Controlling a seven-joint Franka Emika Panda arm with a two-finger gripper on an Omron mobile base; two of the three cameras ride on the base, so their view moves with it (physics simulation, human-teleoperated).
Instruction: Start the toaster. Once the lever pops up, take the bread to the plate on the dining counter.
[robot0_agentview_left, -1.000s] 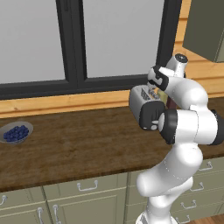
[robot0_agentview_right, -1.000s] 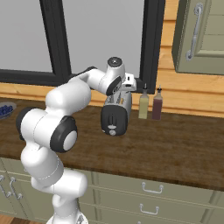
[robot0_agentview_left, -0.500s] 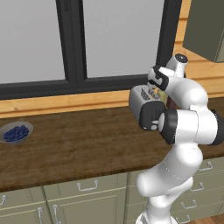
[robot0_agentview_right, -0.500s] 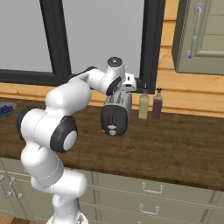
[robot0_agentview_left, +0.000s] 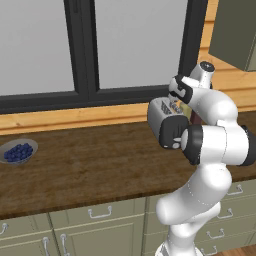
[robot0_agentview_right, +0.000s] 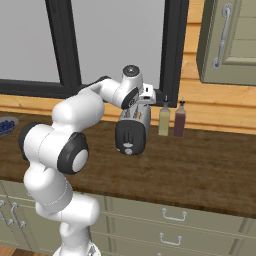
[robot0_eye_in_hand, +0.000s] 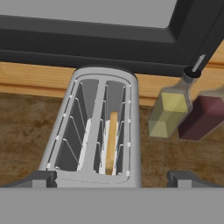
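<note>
Two slots run along the top of the toaster (robot0_eye_in_hand: 94, 131), and the bread (robot0_eye_in_hand: 111, 141) stands on edge in the right one, sunk between the wire guides. In the left base view a small bowl of blueberries (robot0_agentview_left: 18, 151) sits at the far left of the wood counter (robot0_agentview_left: 90, 170), well apart from the toaster, which stands near the window. Just right of the toaster stand a yellow bottle (robot0_eye_in_hand: 168, 113) and a dark red bottle (robot0_eye_in_hand: 201, 116). The gripper (robot0_eye_in_hand: 109, 178) hovers above the toaster, fingers spread fully apart, holding nothing.
</note>
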